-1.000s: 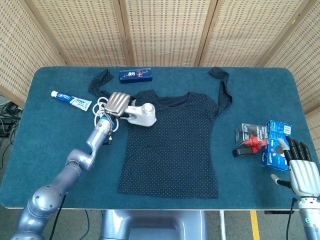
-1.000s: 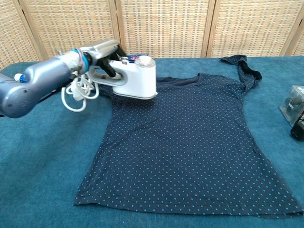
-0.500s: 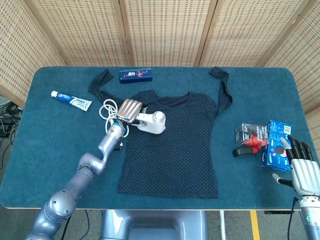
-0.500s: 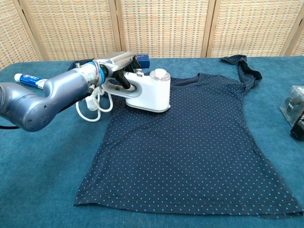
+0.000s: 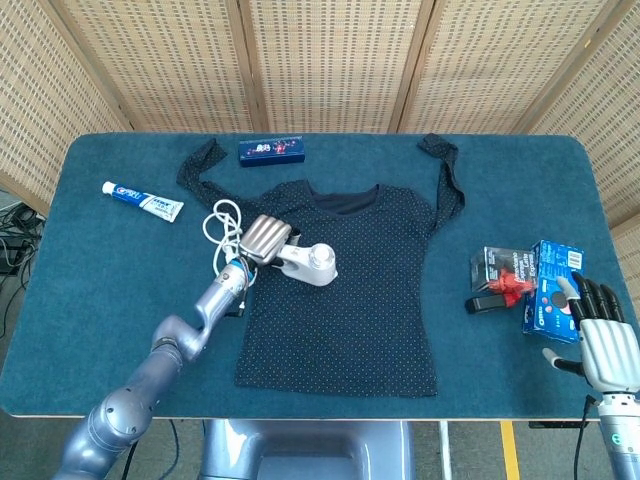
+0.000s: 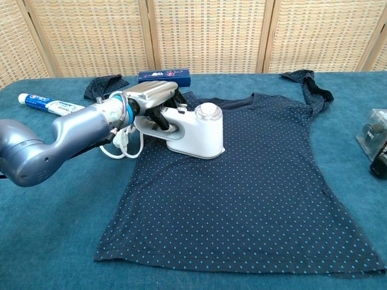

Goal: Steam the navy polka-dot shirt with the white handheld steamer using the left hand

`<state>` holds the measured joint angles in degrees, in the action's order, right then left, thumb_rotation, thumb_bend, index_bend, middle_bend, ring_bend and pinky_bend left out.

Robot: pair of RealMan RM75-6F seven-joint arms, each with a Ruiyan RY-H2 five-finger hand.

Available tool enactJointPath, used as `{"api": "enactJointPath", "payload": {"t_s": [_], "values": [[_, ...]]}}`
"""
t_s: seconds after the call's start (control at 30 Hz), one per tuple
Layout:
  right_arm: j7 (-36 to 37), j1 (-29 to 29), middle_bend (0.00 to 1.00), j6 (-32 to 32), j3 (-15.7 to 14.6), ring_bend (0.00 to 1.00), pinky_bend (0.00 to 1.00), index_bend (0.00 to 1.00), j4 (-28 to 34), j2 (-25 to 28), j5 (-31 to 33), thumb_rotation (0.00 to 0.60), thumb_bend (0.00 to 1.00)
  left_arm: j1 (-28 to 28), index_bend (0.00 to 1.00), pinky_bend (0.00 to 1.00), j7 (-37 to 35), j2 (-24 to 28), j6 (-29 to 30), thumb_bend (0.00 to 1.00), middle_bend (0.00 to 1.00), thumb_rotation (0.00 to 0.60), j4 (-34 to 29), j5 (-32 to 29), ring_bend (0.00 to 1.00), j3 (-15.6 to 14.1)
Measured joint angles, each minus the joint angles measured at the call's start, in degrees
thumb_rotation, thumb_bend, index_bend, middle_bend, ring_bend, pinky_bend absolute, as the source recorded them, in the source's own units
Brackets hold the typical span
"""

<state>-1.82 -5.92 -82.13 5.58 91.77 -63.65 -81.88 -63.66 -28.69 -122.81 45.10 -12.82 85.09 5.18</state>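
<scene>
Navy polka-dot shirt [image 5: 345, 290]: laid flat, front up, centre of teal tabletop [image 5: 100, 300]; collar at 12 o'clock, hem at 6, long axis 12–6, sleeves flung out toward 11 and 1. White handheld steamer [image 6: 196, 130]: sits on shirt's upper-left chest, w/ handle pointing toward 9 and head toward 3. Left hand [image 6: 148, 99]: fingers wrapped round steamer handle, firm hold; white cord [image 5: 222, 225] coiled just off shirt at 10 from the steamer. Right hand [image 5: 600, 335]: at tabletop's 4 o'clock corner, fingers apart, holding nothing, well apart from shirt. Key relation: most unsteamed fabric lies from 3 round to 6 of the steamer, so est. next pass runs down or across along shirt; left hand is the nearer by far. Misc: toothpaste tube [image 5: 142, 200] at 10, dark-blue box [image 5: 272, 151] at 12, boxes [image 5: 530, 285] at 3.
</scene>
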Motion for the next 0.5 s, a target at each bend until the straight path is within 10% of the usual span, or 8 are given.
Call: {"api": "enactJointPath", "payload": {"t_s": [0.5], "values": [[0.2, 0.2, 0.00, -0.5, -0.2, 0.00, 0.00, 0.01, 0.6, 0.3, -0.7, 0.600, 0.00, 0.7, 1.00, 1.00, -3.8, 1.6, 2.9, 0.61, 0.91, 0.600, -4.6, 4.7, 0.85, -4.6]]}}
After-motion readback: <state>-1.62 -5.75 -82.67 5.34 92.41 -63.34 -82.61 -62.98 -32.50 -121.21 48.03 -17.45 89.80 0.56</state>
